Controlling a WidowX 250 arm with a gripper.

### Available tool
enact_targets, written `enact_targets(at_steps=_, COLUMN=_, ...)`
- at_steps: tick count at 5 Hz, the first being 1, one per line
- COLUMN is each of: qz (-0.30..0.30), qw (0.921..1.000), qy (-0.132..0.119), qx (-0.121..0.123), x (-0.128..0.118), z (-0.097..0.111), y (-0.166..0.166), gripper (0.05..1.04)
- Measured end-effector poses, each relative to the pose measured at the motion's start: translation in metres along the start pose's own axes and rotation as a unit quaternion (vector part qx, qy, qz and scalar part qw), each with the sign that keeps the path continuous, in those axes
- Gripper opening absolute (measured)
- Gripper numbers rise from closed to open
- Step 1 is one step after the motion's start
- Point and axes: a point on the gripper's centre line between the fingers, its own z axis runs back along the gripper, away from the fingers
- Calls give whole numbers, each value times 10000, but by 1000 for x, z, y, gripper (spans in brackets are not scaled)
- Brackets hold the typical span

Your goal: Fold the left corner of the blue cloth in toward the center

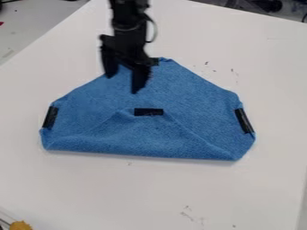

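Note:
My gripper [123, 83] hangs over the upper left part of a blue cloth [186, 94], its two fingers spread apart with nothing between them. The cloth lies on the white table, its lower part folded up so that a corner with a black strip [148, 112] rests near the middle. More black strips mark the left corner [50, 117] and the right corner [244, 121]. At the top corner, a dark patch [155, 61] shows just right of the gripper.
The white table [108, 193] extends around the cloth, with small dark marks on its surface. A yellow-orange object [20, 225] sits at the bottom left corner. Dark items [267, 5] lie beyond the table's far edge at the top right.

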Motion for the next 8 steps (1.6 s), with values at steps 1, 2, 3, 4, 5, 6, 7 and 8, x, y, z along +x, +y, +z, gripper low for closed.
enact_targets(at_steps=1, qz=485, qw=9988, qy=-41, qx=-65, x=-40, z=-15, y=28, gripper=1001)
enact_targets(at_steps=2, qz=720, qw=9972, qy=-162, qx=-80, x=-73, z=-28, y=40, gripper=1001)
enact_targets(at_steps=3, qz=966, qw=9951, qy=-199, qx=6, x=-91, z=-36, y=45, gripper=1000)
enact_targets(at_steps=4, qz=1025, qw=9944, qy=-257, qx=46, x=-96, z=-37, y=55, gripper=1001)
enact_targets(at_steps=5, qz=1059, qw=9941, qy=-225, qx=90, x=-101, z=-36, y=64, gripper=1001)
enact_targets(at_steps=6, qz=1106, qw=9936, qy=-182, qx=119, x=-106, z=-37, y=71, gripper=1001)
enact_targets(at_steps=7, qz=1142, qw=9934, qy=-82, qx=45, x=-110, z=-45, y=74, gripper=1001)
enact_targets(at_steps=8, qz=1124, qw=9936, qy=-85, qx=-25, x=-107, z=-50, y=75, gripper=948)
